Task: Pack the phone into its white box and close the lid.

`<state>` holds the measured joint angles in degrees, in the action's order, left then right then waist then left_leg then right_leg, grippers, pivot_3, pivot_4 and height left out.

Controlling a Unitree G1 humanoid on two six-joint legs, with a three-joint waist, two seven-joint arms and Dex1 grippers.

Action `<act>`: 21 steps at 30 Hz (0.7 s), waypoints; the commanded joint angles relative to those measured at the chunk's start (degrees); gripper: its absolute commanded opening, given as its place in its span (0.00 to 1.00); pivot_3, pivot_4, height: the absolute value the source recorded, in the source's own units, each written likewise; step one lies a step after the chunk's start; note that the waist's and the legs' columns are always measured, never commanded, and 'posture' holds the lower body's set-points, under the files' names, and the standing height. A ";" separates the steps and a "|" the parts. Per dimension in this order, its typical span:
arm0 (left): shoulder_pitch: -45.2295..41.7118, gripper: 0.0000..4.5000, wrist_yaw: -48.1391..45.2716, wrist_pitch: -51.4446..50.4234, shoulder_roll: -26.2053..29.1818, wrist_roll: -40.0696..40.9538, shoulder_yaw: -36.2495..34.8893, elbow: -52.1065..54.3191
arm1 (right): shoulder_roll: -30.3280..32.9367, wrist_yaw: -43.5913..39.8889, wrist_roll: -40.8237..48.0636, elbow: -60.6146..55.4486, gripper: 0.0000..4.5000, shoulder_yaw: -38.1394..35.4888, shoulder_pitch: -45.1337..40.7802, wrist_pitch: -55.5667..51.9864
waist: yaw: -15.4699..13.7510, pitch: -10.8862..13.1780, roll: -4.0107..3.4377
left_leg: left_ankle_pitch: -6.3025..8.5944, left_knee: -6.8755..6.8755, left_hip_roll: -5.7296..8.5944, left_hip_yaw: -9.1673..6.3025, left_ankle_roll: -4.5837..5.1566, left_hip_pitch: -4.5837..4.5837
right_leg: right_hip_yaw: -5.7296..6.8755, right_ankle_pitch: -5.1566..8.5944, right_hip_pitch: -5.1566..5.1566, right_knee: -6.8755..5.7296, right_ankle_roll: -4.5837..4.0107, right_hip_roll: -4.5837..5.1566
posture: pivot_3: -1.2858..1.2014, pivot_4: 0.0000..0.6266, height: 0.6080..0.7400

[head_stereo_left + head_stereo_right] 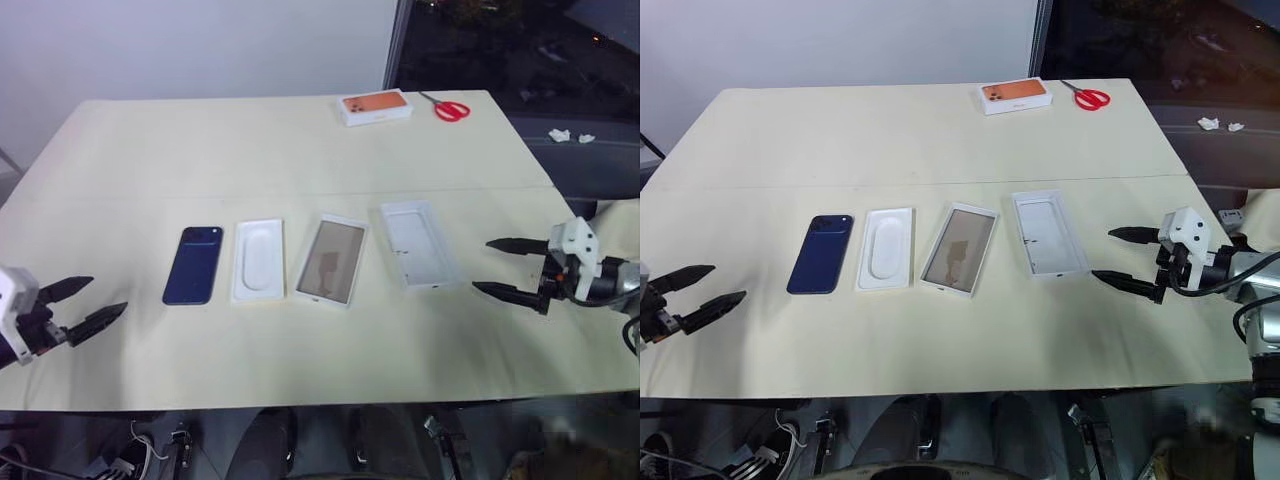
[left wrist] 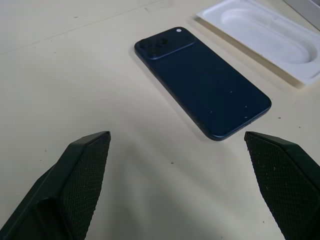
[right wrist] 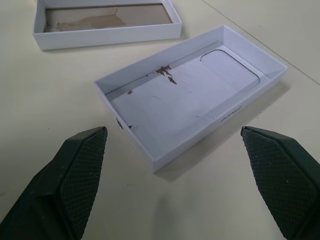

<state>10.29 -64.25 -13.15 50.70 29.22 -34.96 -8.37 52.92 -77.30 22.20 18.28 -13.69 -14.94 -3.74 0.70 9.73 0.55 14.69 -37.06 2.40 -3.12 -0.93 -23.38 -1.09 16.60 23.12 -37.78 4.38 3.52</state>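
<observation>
On the cream-covered table [image 1: 300,150] four flat things lie in a row. Taking the shallow white box base with its brownish-grey floor [image 1: 331,260] as the middle of the clock, the white insert with an oval recess [image 1: 258,260] sits just beside it at nine o'clock, and the slim dark blue phone [image 1: 194,264] lies further out the same way, glossy back up. The white lid [image 1: 418,243] rests at three o'clock, plain inside facing up. Far off at twelve stand a white box with an orange top [image 1: 377,106] and red-handled scissors [image 1: 447,107]. The left gripper [image 1: 83,306] hovers near the phone, jaws spread wide and empty. The right gripper [image 1: 505,267] hovers beside the lid, likewise agape, holding nothing.
</observation>
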 commanded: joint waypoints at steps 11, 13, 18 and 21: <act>-2.49 1.00 -0.49 -4.60 3.36 1.27 -0.69 0.69 | -0.99 0.49 -0.07 1.55 0.99 0.77 -3.26 1.28 | 0.05 0.00 0.00 | 0.00 0.02 0.00 0.00 0.00 0.00 | 0.00 0.00 0.01 0.00 0.00 0.00 | 0.52 0.24 1.00; -3.55 1.00 0.70 -5.26 2.93 1.51 -0.02 2.01 | -1.69 1.14 -0.30 1.18 0.99 1.23 -3.50 1.67 | 0.05 0.00 0.00 | 0.00 0.02 0.00 0.00 0.00 0.00 | 0.00 0.00 0.01 0.00 0.00 0.00 | 0.52 0.24 1.00; -5.27 1.00 3.20 -7.71 1.86 1.69 1.28 4.30 | -2.22 1.85 -0.13 0.43 0.99 1.44 -4.38 0.91 | 0.04 0.01 -0.02 | 0.00 0.00 0.01 0.02 0.00 0.00 | -0.02 -0.01 0.01 -0.01 0.01 0.00 | 0.52 0.24 1.00; -5.91 1.00 5.05 -11.83 1.70 2.56 2.50 6.31 | -2.39 2.45 -0.45 0.26 0.99 1.85 -5.34 1.03 | 0.04 0.01 -0.01 | 0.00 0.01 0.00 0.02 0.00 0.00 | -0.01 -0.01 0.02 -0.01 0.01 -0.01 | 0.52 0.24 1.00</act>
<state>4.80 -60.24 -23.10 52.02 30.67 -32.27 -4.17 50.31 -75.27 21.46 20.08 -11.11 -18.97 -3.09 0.74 9.74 0.53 14.69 -37.05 2.41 -3.10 -0.94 -23.38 -1.10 16.59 23.14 -37.80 4.39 3.51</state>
